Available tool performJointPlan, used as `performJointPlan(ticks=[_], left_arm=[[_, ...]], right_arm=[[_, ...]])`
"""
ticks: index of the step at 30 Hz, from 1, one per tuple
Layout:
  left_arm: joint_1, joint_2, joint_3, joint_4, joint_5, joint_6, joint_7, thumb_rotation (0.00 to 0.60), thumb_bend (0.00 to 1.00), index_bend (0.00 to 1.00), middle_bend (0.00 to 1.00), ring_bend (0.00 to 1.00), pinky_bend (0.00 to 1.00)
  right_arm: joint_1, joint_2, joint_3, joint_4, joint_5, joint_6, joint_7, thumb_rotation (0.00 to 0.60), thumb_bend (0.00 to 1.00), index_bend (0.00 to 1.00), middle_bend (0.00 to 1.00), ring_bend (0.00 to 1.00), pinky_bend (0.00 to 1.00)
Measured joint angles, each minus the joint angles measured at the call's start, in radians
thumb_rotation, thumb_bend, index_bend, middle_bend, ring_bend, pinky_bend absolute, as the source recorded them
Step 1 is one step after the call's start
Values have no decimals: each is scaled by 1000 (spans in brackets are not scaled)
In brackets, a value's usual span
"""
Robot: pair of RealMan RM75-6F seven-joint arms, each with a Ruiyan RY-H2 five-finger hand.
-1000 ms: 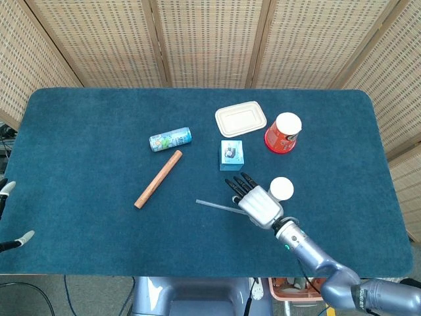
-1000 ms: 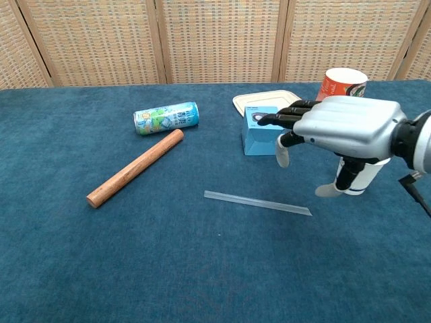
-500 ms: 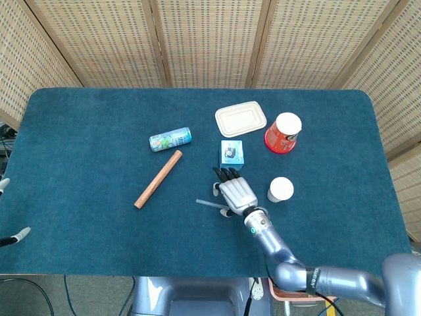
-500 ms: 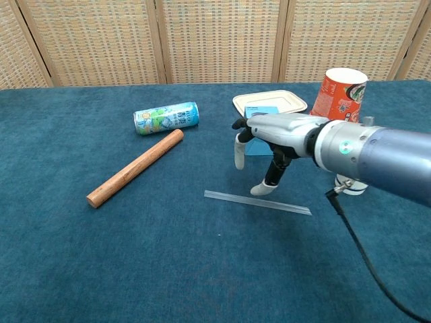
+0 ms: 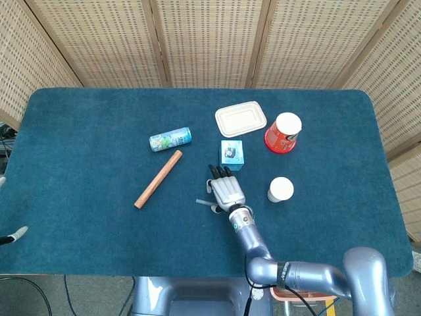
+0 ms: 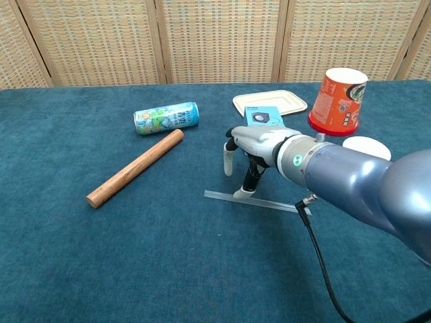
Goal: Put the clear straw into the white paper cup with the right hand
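Over the clear straw [image 6: 256, 202], the right robot hand [image 5: 226, 191] has shifted left from beside the white paper cup [image 5: 281, 189]. Fingers apart, thumb tip at the straw, nothing grasped. Pickup looks imminent.

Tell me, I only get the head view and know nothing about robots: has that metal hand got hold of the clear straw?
Observer: No. In the chest view the clear straw lies flat on the cloth. The right hand is above it, not closed around it.
Operator: Do the fingers reach it at all?
Observer: One of the fingers points down with its tip at the straw. I cannot tell whether it presses.
Operator: I see only a stub of straw. Where is the rest?
Observer: The chest view shows its whole length, running out past the hand toward the robot's right.
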Motion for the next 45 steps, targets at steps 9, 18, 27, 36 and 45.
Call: performJointPlan(ticks=[9,18,27,36,45], left_arm=[[-2,3,1,6,2,-5,-13,600,147,0,0,0,0],[-2,6,0,10,0,-6,-27,600,147,0,0,0,0],[-3,5,1,14,3,-6,-29,600,147,0,0,0,0],[-4,3,0,13,1,-7,-26,600,147,0,0,0,0],[-3,3,1,10,3,-5,-23,600,148,0,0,0,0]], right_arm=[[24,-37,-12,66,12,5,8,600,291,486,0,0,0],[34,-62,-13,108,28,0,26,600,300,489,0,0,0],[38,-71,-24,101,35,-17,39,600,317,499,0,0,0],[42,-71,-36,102,33,-22,42,600,366,558,0,0,0],[41,-65,-50,76,28,-41,59,600,432,599,0,0,0]])
